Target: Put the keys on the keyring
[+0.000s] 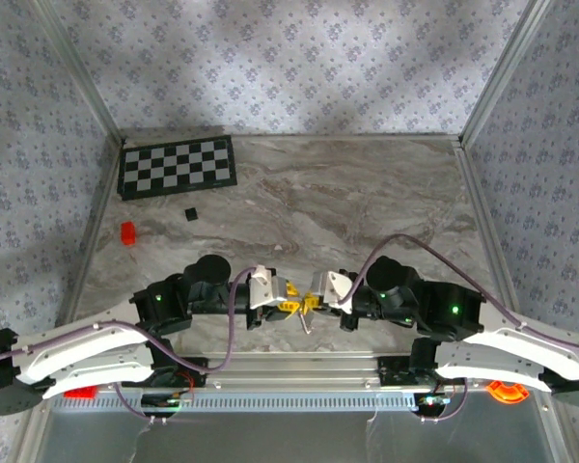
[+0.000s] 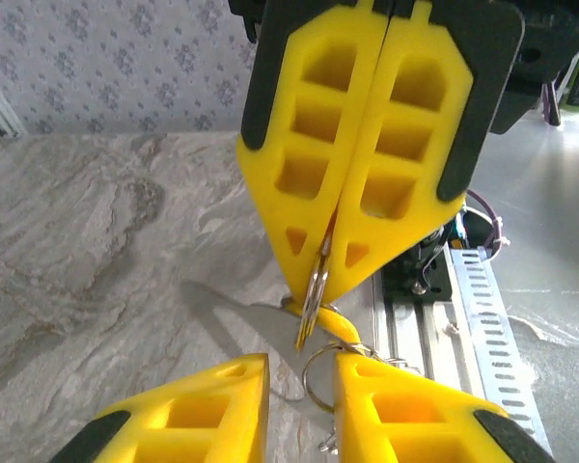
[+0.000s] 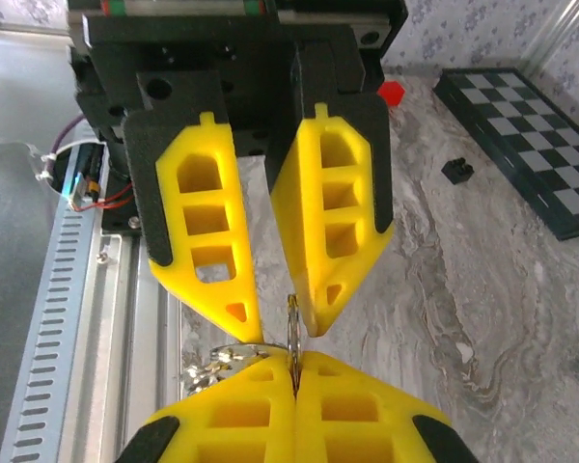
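Both grippers meet high above the near part of the table. My right gripper (image 3: pixel 292 359) is shut on the keyring (image 3: pixel 292 323), a thin silvery ring seen edge-on and standing upright between its tips. Silver keys (image 3: pixel 208 365) hang from it on the rail side. In the left wrist view the keyring (image 2: pixel 316 287) sticks out of the right gripper's shut fingers (image 2: pixel 367 193), with a yellow key head (image 2: pixel 347 330) and a thin wire loop (image 2: pixel 312 386) just below. My left gripper (image 2: pixel 301 363) is open. Its right finger (image 2: pixel 415 410) is beside that loop, and nothing is pinched.
A checkered board (image 1: pixel 179 166) lies at the back left, with a small black cube (image 1: pixel 190 213) and a red block (image 1: pixel 128 232) in front of it. An aluminium rail (image 1: pixel 289 371) runs along the near edge under the grippers. An orange ring-shaped piece (image 1: pixel 507 391) sits at the near right.
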Motion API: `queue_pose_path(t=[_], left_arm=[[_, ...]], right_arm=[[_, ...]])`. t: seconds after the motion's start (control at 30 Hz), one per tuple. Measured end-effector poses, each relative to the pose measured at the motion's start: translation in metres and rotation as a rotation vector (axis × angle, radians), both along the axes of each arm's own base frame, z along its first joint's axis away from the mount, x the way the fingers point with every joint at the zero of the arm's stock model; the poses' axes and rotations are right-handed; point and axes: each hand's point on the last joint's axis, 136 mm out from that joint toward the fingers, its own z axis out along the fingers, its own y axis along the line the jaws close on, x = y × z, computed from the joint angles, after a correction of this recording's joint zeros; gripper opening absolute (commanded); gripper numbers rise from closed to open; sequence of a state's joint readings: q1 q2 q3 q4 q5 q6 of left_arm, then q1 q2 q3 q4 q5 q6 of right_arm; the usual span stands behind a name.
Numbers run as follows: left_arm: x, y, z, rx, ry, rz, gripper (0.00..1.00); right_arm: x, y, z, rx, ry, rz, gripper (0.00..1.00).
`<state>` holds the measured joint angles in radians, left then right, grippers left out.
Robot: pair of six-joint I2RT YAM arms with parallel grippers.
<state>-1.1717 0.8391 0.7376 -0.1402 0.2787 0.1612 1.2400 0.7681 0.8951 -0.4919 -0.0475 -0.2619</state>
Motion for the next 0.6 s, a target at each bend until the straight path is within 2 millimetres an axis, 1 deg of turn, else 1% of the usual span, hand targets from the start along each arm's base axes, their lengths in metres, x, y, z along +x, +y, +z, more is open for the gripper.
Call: queue_pose_path(t=[0.1,0.2,0.27,0.37,0.6], left_arm=[[0.001,0.002,-0.003,0.018,0.0,0.008,0.16],[0.001,0.004,-0.003,0.022,-0.001,0.013,0.15],[0.0,0.007,0.0,0.013,-0.005,0.015,0.17],[-0.001,0.01,0.006,-0.004,-0.014,0.015,0.23],[-0.001,0.015,0.015,-0.031,-0.033,0.025,0.24]], right_arm=[[0.002,0.003,-0.008,-0.031,0.003,-0.005,0.0],[0.001,0.005,-0.011,-0.041,0.007,0.001,0.0],[0.0,0.005,-0.01,-0.039,0.006,0.004,0.0],[-0.001,0.005,-0.01,-0.04,0.005,0.008,0.0],[-0.002,0.005,-0.01,-0.04,0.003,0.014,0.0]])
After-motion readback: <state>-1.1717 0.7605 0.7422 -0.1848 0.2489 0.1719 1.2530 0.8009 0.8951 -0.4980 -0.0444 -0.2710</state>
